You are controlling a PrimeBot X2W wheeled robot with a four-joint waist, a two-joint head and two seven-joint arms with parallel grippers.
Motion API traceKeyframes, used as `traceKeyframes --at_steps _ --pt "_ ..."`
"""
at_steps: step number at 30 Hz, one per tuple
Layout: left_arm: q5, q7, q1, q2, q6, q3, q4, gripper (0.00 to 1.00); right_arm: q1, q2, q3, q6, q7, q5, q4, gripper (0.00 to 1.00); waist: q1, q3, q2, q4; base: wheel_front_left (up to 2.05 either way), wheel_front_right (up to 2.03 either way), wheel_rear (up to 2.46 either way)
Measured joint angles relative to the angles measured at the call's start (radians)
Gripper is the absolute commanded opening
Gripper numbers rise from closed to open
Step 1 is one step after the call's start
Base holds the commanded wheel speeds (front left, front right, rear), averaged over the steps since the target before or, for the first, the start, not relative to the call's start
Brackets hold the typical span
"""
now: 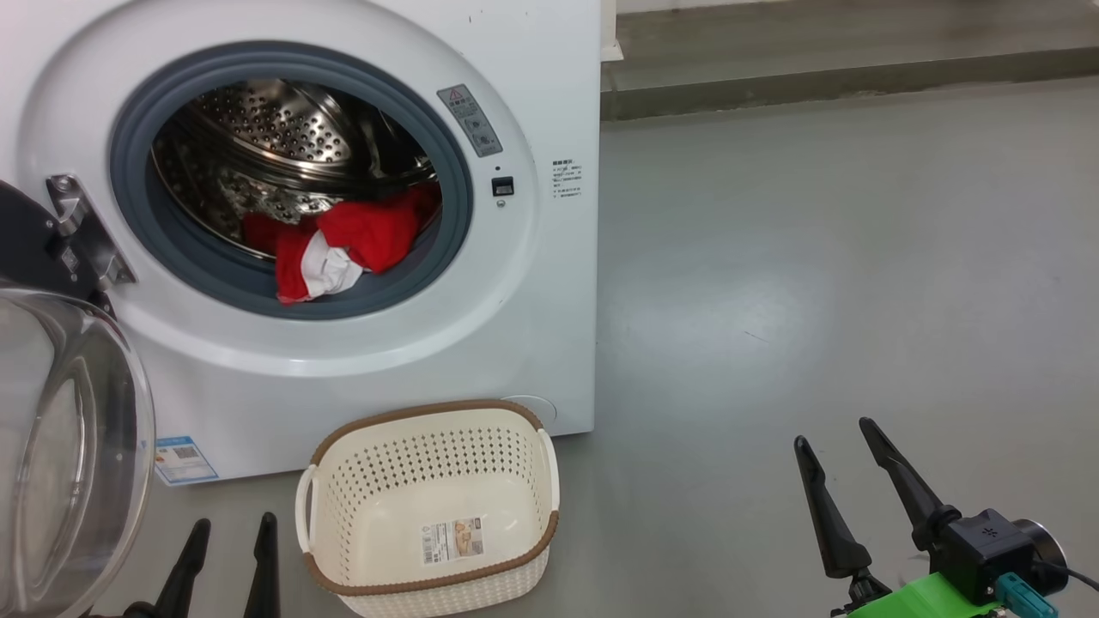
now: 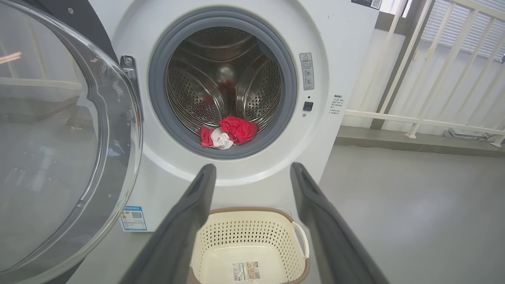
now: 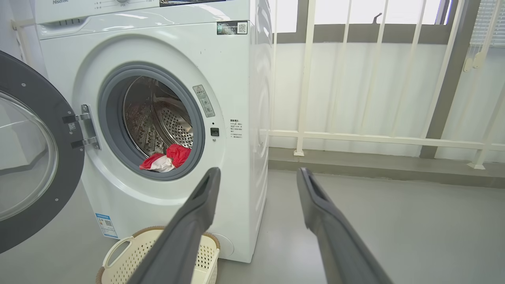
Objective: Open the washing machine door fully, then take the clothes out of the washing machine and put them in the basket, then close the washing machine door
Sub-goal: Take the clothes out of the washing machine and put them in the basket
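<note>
The white washing machine stands with its door swung wide to the left, glass bowl facing out. Red clothes with white lining lie at the drum's front lip, also seen in the wrist views. The cream basket sits on the floor before the machine, with nothing in it but a paper label. My left gripper is open, low at the basket's left, well short of the drum. My right gripper is open too, over bare floor to the right.
Grey floor stretches right of the machine. A low concrete ledge and a white railing run behind it. The open door takes up the space at the left.
</note>
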Motion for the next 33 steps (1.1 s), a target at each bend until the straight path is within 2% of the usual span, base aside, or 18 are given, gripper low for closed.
traceKeyframes --at_steps 12,26,33 --pt "0.000 0.001 0.000 0.004 0.020 -0.007 -0.013 1.00 0.007 0.000 0.001 0.000 0.000 0.000 -0.002 1.00 0.0000 -0.005 0.0000 0.008 0.21 -0.22 0.01" --pt "-0.003 0.001 0.001 0.005 0.023 -0.013 -0.036 1.00 0.010 0.000 0.013 0.000 0.000 0.000 -0.001 1.00 0.0000 0.012 0.0000 0.013 1.56 -1.56 0.00" --pt "-0.007 0.002 0.001 0.007 0.024 -0.019 -0.044 1.00 0.009 -0.001 0.022 0.000 0.000 0.000 0.001 1.00 0.0000 0.018 0.0000 0.007 0.87 -0.87 0.00"
